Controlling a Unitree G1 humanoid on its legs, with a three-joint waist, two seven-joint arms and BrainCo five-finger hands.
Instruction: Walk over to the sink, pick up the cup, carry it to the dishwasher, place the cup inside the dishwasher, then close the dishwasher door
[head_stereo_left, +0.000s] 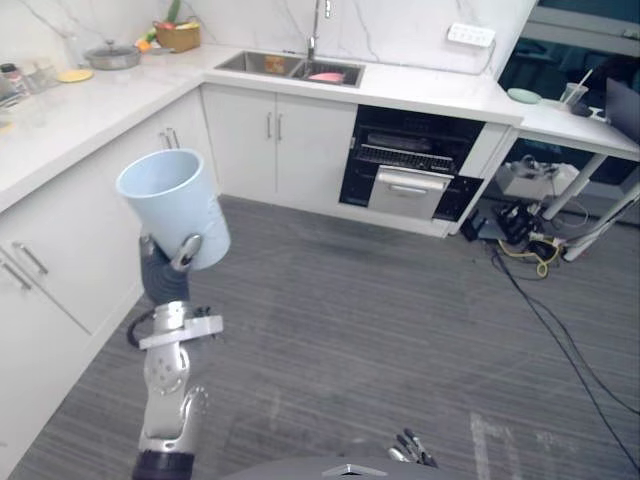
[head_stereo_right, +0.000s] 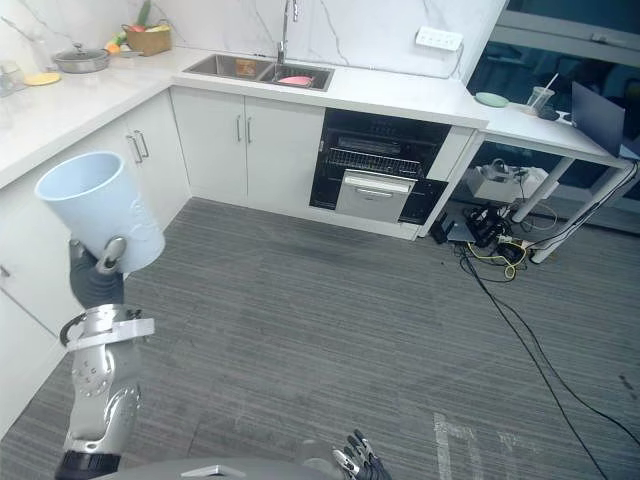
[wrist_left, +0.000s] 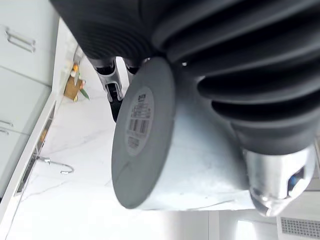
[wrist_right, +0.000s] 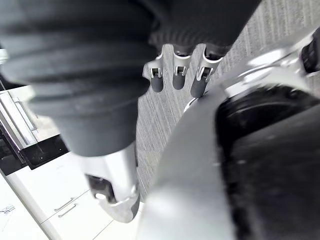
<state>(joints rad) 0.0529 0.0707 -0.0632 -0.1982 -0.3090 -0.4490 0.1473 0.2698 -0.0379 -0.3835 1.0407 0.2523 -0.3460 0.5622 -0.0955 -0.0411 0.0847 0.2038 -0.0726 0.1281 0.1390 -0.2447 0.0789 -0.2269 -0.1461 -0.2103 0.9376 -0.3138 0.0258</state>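
A pale blue cup (head_stereo_left: 175, 205) is held up at the left, mouth tilted up and toward the left counter; my left hand (head_stereo_left: 165, 272) is shut on its lower wall, thumb on the side. In the left wrist view the cup's grey base (wrist_left: 142, 135) fills the middle past the hand's ribbed cover (wrist_left: 240, 75). The dishwasher (head_stereo_left: 405, 165) stands open across the floor under the far counter, a dark cavity with a wire rack and a white front panel. The sink (head_stereo_left: 290, 68) lies left of it with a pink item inside. My right hand (head_stereo_left: 412, 447) hangs low, fingers relaxed and holding nothing.
White cabinets and a counter (head_stereo_left: 60, 115) run along the left, carrying a pot (head_stereo_left: 112, 56), a basket and a yellow plate. Loose cables (head_stereo_left: 530, 250) lie on the grey floor at the right beside a desk (head_stereo_left: 580, 125). Open floor stretches toward the dishwasher.
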